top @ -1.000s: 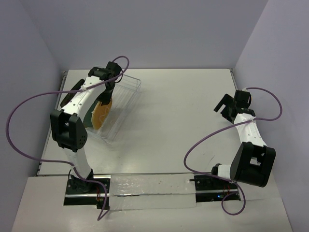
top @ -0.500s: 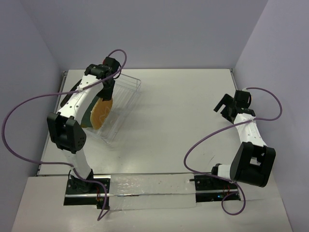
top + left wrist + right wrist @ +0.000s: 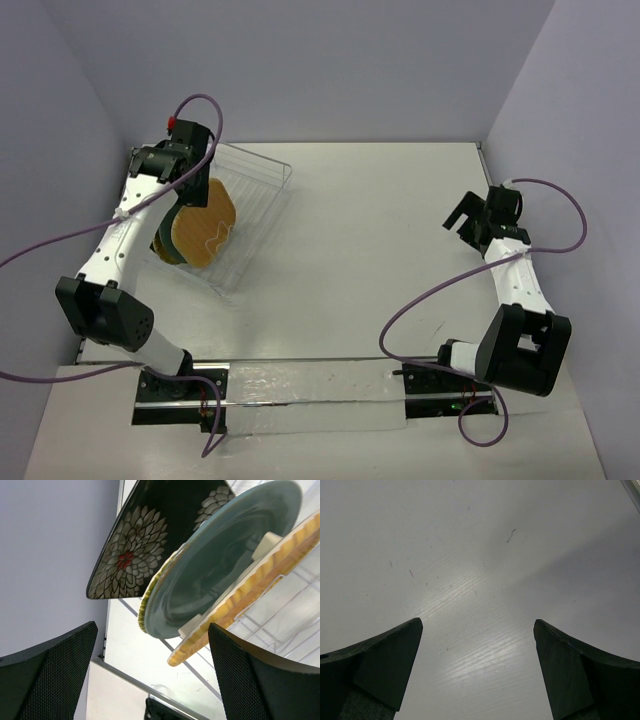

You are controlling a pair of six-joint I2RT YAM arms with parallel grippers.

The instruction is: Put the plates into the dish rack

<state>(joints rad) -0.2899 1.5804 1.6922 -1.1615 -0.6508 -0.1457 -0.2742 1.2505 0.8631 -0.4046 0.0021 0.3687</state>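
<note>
The clear wire dish rack [image 3: 262,196] stands at the table's far left. Several plates stand on edge in it. From the left wrist view they are a black square plate [image 3: 150,535] with white-red flowers, a yellow woven rim [image 3: 146,605], a teal-grey plate [image 3: 220,565] and an orange-yellow woven plate [image 3: 250,587] at the front. That orange-yellow plate [image 3: 205,230] faces the top camera. My left gripper [image 3: 192,185] [image 3: 152,675] hangs open just above and behind the plates, touching none. My right gripper [image 3: 462,216] [image 3: 477,670] is open over bare table at the right.
Rack wires [image 3: 300,605] run close to my left gripper's right finger. The left wall [image 3: 60,150] is close behind the left arm. Purple cables [image 3: 420,300] loop from both arms. A clear strip [image 3: 300,395] lies along the near edge between the bases.
My left gripper opened, let go of the orange-yellow plate and drew back up and to the left. The plate now leans in the rack. The right arm stayed still.
</note>
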